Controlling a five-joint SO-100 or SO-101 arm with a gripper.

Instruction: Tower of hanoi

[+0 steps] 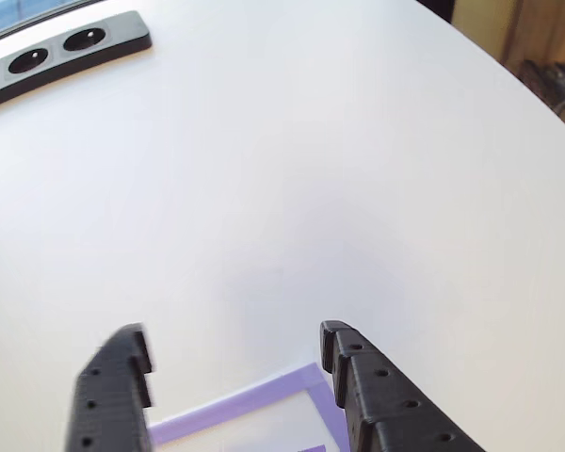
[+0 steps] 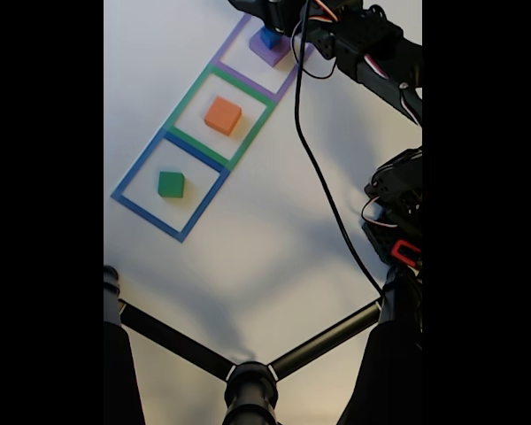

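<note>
Foam blocks are seen spread over three taped square outlines that run in a diagonal row on a white desk [image 2: 274,266] in the fixed view. At the far end, the small blue cube [image 2: 267,36] rests on the flat purple block [image 2: 270,51] inside the purple outline [image 2: 239,31]. The orange block [image 2: 223,115] lies alone in the middle, in the green outline [image 2: 184,99], and the green block [image 2: 171,184] lies alone in the nearest one, the blue outline [image 2: 133,177]. With the pieces split this way, the puzzle is judged to be mid-way, the outlines serving as the three pegs.

The hand [image 1: 235,367] is shown in the other view with its two black fingers wide apart and nothing between them, held above a corner of purple tape, so likely poised by the far stack; whether for a pick or after a release cannot be told.

The desk surface is plain, smooth and white with a curved far edge. A dark power strip [image 1: 66,49] lies at the far left in the other view. A black cable [image 2: 323,190] trails across the desk, and black tripod legs [image 2: 173,339] cross the near part of the fixed view
</note>
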